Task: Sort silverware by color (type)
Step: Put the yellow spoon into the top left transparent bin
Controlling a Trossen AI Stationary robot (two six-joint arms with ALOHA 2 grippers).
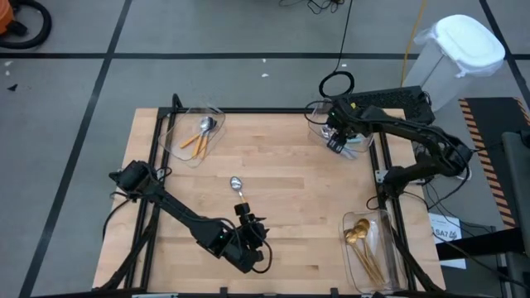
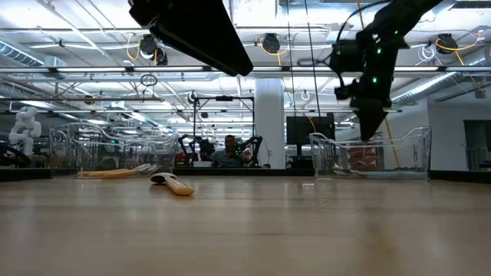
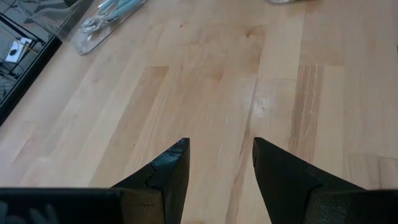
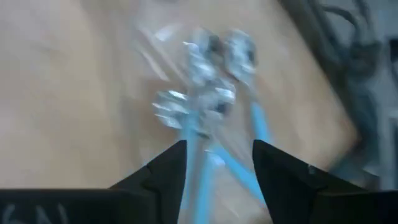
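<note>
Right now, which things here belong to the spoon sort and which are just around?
Job: orange spoons, blue spoons, gold spoons, lone spoon on the table, right gripper over the blue spoons.
Around: three clear bins, white trash can.

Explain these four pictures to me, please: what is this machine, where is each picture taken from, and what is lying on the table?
This is a robot with two dark jointed arms at a pale wooden table, sorting small spoons by colour. One picture looks straight down, one looks level across the tabletop, and two come from cameras on the wrists. The right arm's claw hangs open over the clear plastic bin at the far right corner, which holds the light blue-handled spoons. The left arm's claw is open and empty above bare wood. Another clear bin holds the orange-handled spoons, and a third holds the all-gold spoons. One silver-bowled spoon lies loose on the table.
</note>
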